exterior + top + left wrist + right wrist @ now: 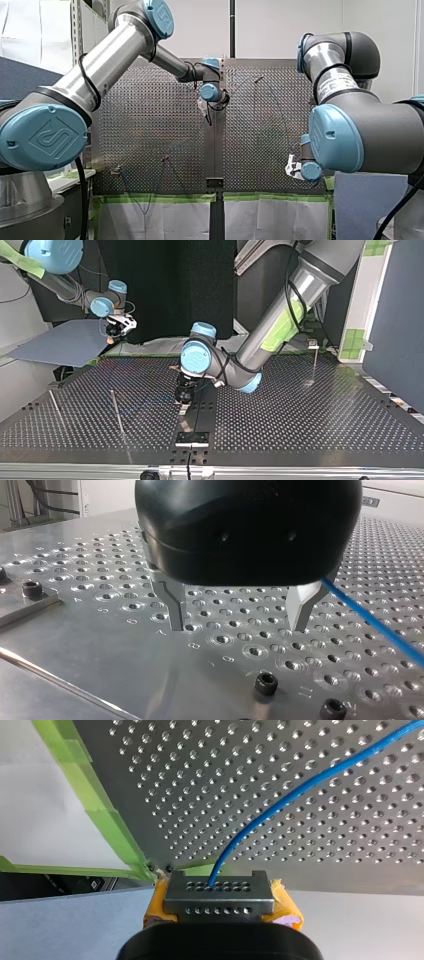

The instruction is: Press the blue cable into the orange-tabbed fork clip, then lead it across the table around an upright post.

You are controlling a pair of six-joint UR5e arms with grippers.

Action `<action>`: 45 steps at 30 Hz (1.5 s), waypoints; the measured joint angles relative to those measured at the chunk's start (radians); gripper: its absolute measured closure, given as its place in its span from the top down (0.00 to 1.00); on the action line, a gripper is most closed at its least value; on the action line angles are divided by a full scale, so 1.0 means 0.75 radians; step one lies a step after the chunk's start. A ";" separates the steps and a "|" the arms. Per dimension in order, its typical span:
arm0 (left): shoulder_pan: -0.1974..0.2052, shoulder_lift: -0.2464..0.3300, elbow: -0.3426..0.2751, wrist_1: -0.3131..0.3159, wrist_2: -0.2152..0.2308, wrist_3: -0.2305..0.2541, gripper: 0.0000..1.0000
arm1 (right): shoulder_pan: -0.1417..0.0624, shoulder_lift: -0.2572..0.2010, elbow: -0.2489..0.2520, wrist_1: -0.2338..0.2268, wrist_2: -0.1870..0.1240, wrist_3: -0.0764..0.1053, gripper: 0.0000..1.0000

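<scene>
The blue cable point(280, 800) runs out of a grey perforated end block point(220, 892), and my right gripper point(220, 901) is shut on that block with its yellow pads point(157, 907). This gripper point(114, 332) hangs off the table's far edge at the top view's left. My left gripper point(240, 626) stands open just above the perforated table point(100, 640), its metal fingers point(175, 607) with nothing between them. The cable point(375, 627) passes close beside one finger, outside the gap. My left gripper point(183, 399) is near the table's middle. I cannot make out an orange-tabbed clip.
Two thin upright posts point(117, 412) stand at the top view's left and another point(315, 362) at its right. A small bolted plate point(192, 438) sits at the near edge in the top view. Black bolt heads point(266, 682) lie just ahead of my left gripper. Green tape point(100, 805) lines the table edge.
</scene>
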 joint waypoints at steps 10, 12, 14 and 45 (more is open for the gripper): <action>0.000 0.000 0.000 -0.014 -0.002 0.011 1.00 | -0.023 0.104 -0.055 -0.016 0.000 0.006 0.00; 0.000 0.000 0.000 -0.018 -0.003 0.016 1.00 | -0.029 0.117 -0.066 -0.018 0.000 0.007 0.00; 0.000 0.000 0.000 -0.021 -0.005 0.020 1.00 | -0.037 0.130 -0.078 -0.027 0.000 0.008 0.00; -0.027 0.000 0.000 -0.219 -0.133 0.049 1.00 | -0.095 0.214 -0.210 -0.035 -0.055 0.002 0.00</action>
